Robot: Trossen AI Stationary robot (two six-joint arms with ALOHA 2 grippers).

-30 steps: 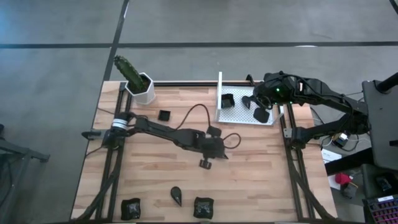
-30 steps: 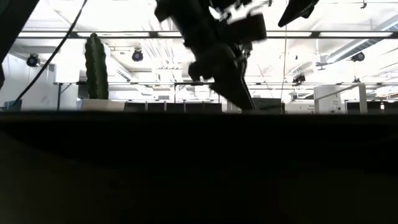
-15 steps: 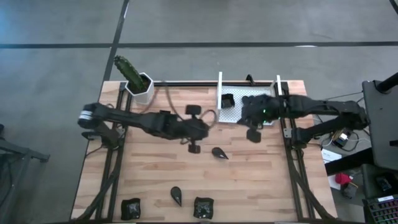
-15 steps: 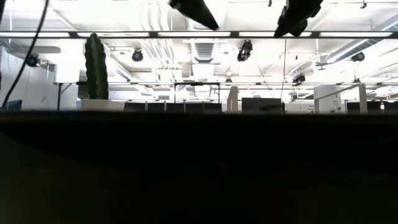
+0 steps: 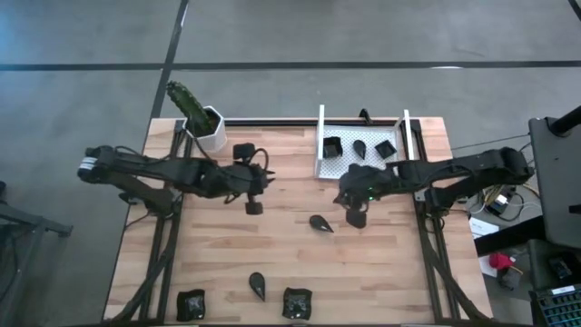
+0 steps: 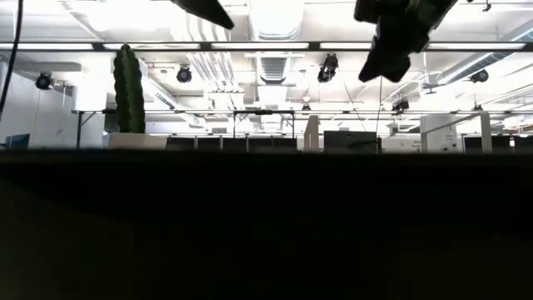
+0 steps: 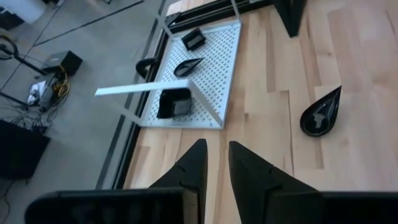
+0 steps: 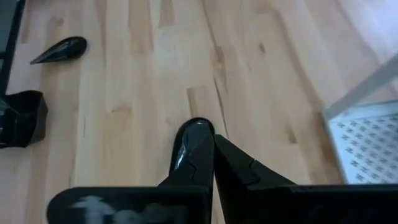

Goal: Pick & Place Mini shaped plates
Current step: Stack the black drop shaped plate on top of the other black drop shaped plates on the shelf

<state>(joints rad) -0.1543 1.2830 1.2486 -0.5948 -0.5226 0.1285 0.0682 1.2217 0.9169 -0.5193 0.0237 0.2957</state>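
**Placed.** White tray (image 5: 349, 168) at the table's far edge, on the right arm's side. Holds three mini shaped plates in a row: a square plate (image 5: 333, 145), a teardrop plate (image 5: 359, 146) and a second square plate (image 5: 385, 148). All three lie apart from each other, inside the tray walls.

**Left to move.** Five plates on the bare wooden table (image 5: 227, 245):
- centre teardrop (image 5: 320, 222), mid-table, just beside the right gripper;
- near teardrop (image 5: 258, 286), close to the front edge;
- two near square plates (image 5: 191, 304) (image 5: 297, 302), one on each side of the near teardrop;
- far square plate (image 5: 242, 152), beside the white cactus pot (image 5: 211, 132) and near the left arm's forearm.

**Left gripper** (image 5: 254, 207). Raised over the left half of the table. Jaws parted by a narrow gap, with nothing between them. Faces the tray across the table in its wrist view.

**Right gripper** (image 5: 356, 218). Raised clear of the tabletop between the tray and the centre teardrop. Jaws clenched. Carries nothing, as far as can be seen. A glossy dark shape shows just past the fingertips in the wrist view, probably the centre teardrop lying below. It does not touch the fingers.

**Progress, by judgement.** Three of eight visible plates in the tray, so well under halfway. Neither gripper loaded. Likeliest next pick: the centre teardrop, by the right arm.
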